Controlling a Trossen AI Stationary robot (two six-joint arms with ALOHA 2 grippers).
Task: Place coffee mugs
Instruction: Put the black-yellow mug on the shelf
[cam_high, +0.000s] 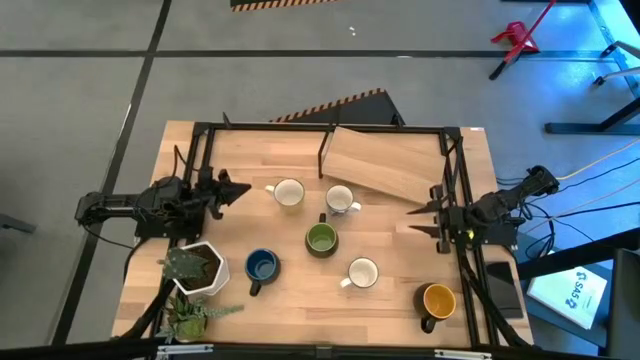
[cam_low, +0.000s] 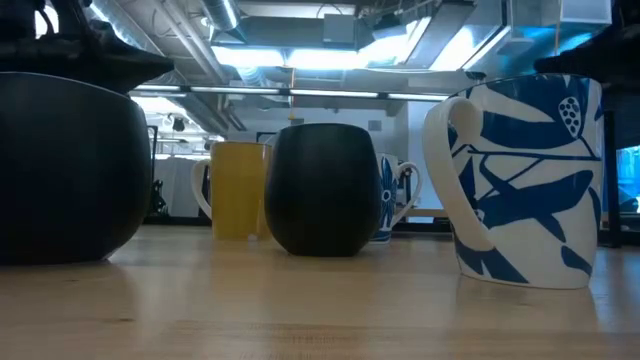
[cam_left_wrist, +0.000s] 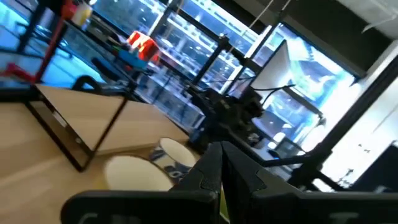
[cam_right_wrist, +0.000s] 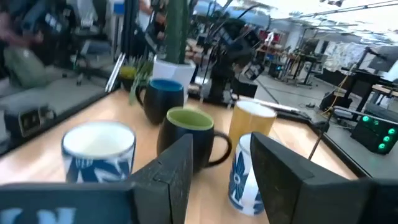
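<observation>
Six mugs stand upright on their bases on the wooden table. In the high view they are a cream-white mug (cam_high: 288, 193), a white mug with blue leaf print (cam_high: 340, 200), an olive green mug (cam_high: 321, 239), a blue mug (cam_high: 261, 266), a second white mug (cam_high: 362, 272) and a dark mug with a yellow inside (cam_high: 437, 300). My left gripper (cam_high: 246, 189) hovers shut at the table's left, pointing at the cream-white mug (cam_left_wrist: 137, 171). My right gripper (cam_high: 412, 218) is open at the table's right, facing the olive green mug (cam_right_wrist: 189, 134) and a leaf-print mug (cam_right_wrist: 242, 174).
A white hexagonal plant pot (cam_high: 200, 268) with a cactus stands at the near left corner. A wooden board (cam_high: 385, 165) lies tilted at the far side inside the black frame (cam_high: 330, 128). Frame posts run along both table sides. Bare wood lies between the mugs and each gripper.
</observation>
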